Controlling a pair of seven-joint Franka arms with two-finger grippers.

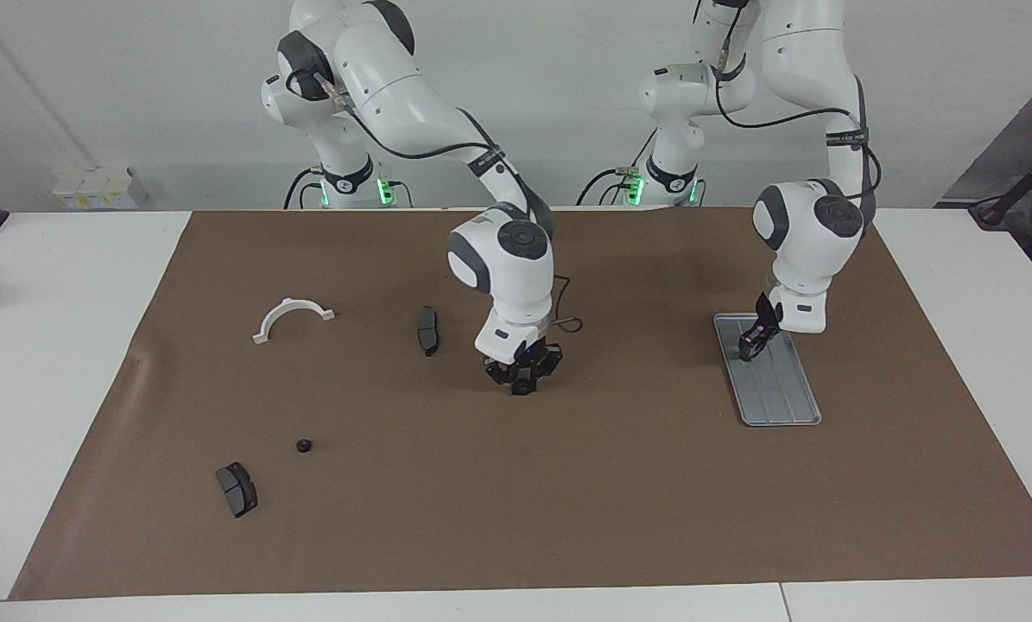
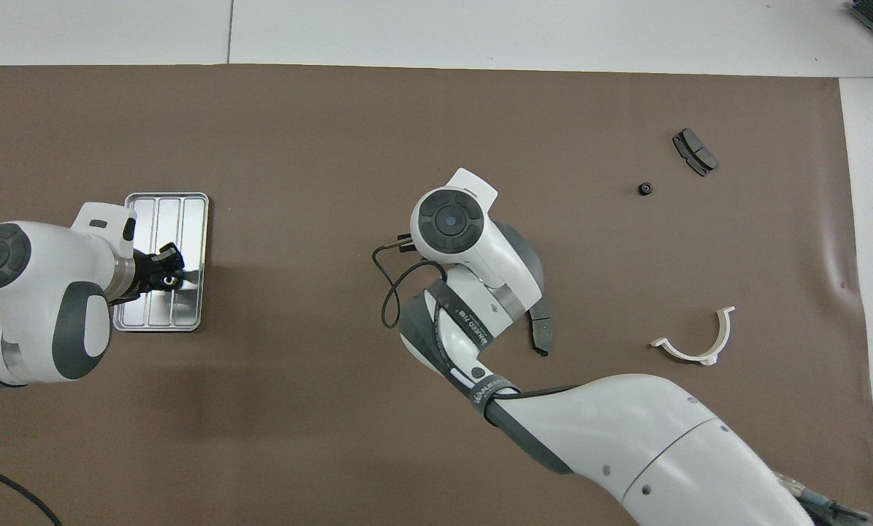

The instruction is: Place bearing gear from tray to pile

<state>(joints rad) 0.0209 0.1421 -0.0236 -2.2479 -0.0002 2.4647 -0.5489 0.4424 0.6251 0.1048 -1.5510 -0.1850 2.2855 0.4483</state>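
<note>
Risk lies mostly in the carry: the right gripper (image 1: pixel 522 385) hangs over the bare middle of the surface (image 1: pixel 567 501), its fingers closed on a small dark bearing gear (image 1: pixel 521 390), well apart from the pile (image 1: pixel 304 446), which is 1 gear. A loose pinch could drop it early. The left gripper (image 1: pixel 750 345) waits over the tray (image 1: pixel 783 406); its opening cannot be told.

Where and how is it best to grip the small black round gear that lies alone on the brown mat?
Probably from straight above, with the fingers closing across the outer rim of the small black round gear: it lies flat, low and round, and nothing touches it.
</note>
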